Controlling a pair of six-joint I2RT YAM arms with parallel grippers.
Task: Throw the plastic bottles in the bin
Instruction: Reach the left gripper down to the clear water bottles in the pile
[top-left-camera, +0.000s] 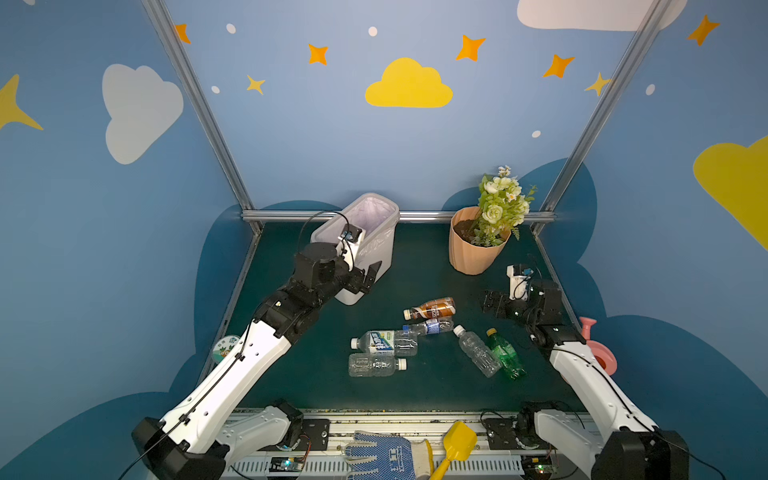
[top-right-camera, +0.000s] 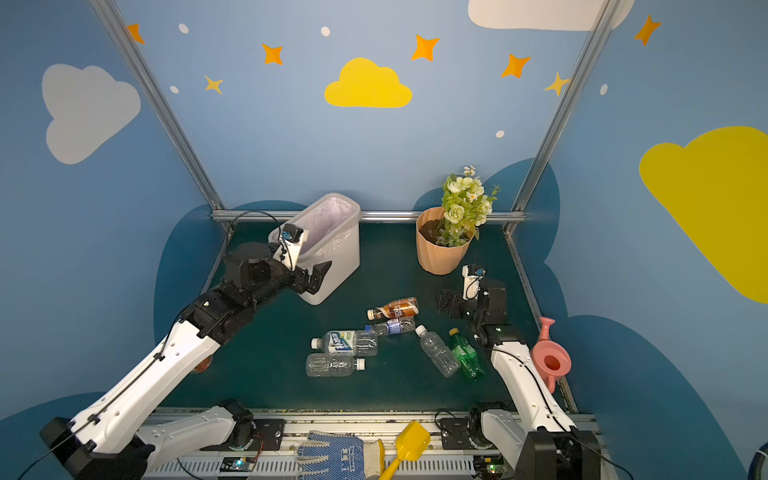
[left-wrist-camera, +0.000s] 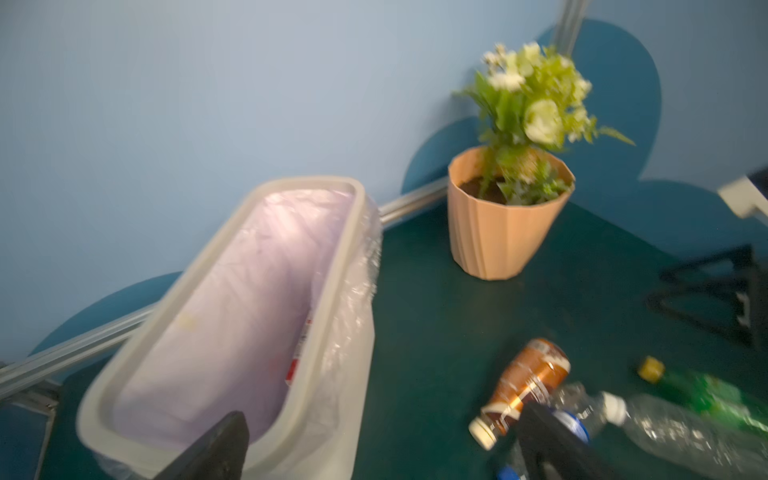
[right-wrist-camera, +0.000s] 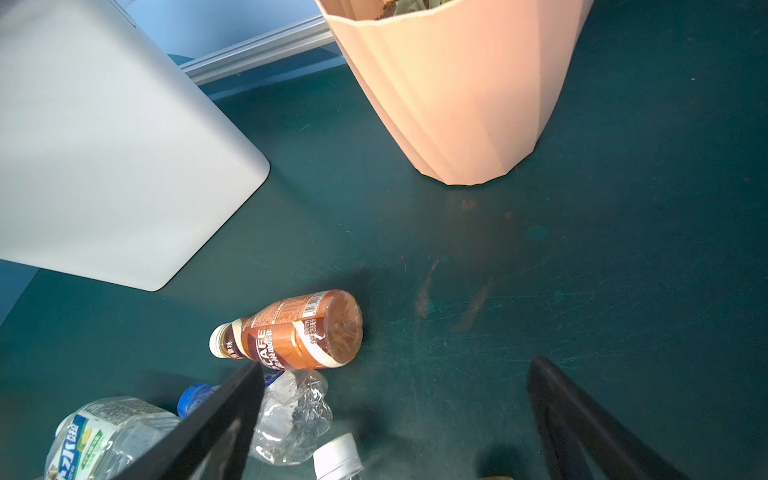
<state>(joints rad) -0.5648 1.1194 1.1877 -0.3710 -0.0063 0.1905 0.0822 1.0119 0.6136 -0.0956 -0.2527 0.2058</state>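
Hung left pincer, released, by bin at eleven o'clock. Kept right pincer, likewise released, to right of brown bottle.

A brown-labelled bottle is seen lying on its side on the dark green table, with a crumpled clear bottle just beside it and a labelled clear bottle near that. The right gripper is shown with its black fingers spread wide and nothing held between them. The bin and a peach flowerpot are seen standing apart beyond the bottles.
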